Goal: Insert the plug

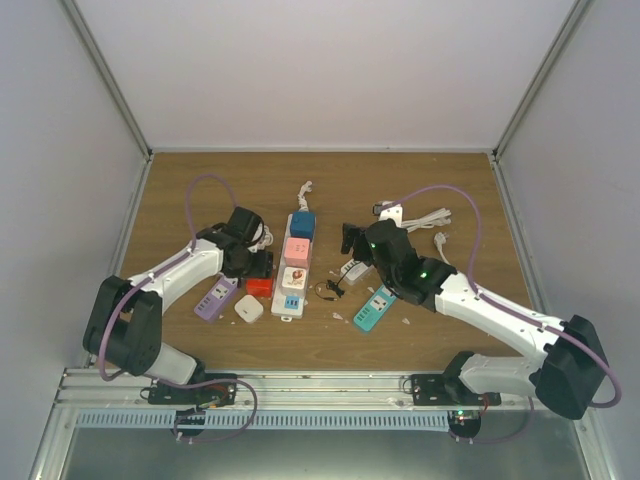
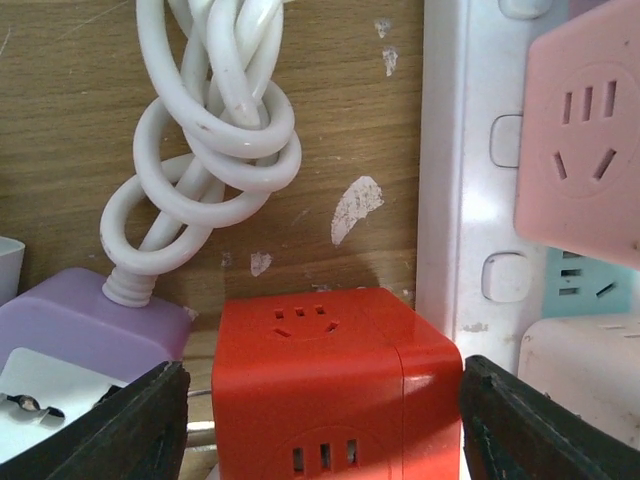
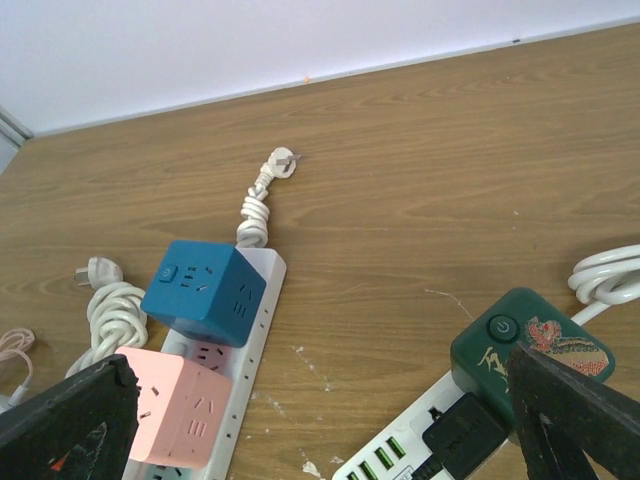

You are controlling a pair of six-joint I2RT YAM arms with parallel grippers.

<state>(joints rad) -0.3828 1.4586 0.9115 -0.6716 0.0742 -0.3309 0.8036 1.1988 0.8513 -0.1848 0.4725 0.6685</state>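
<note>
Wooden counter (image 1: 420, 170) carries everything. The long white power strip (image 2: 455, 150) lies just right of the left gripper (image 2: 322, 385), with a pink cube adapter (image 3: 175, 405) and a blue cube adapter (image 3: 205, 290) seated on it.

Left gripper: jaws open, straddling the red cube socket adapter (image 2: 320, 340). There is a small gap at the left finger and the right finger is about touching. The cube sits just beside the strip.

Right gripper (image 3: 320, 365): jaws spread wide, nothing between them. A dark green cube adapter (image 3: 520, 345) is by its right finger.

A purple power strip (image 2: 90, 320) is at the left gripper's left finger, with its knotted white cable (image 2: 215, 130) ahead.
</note>
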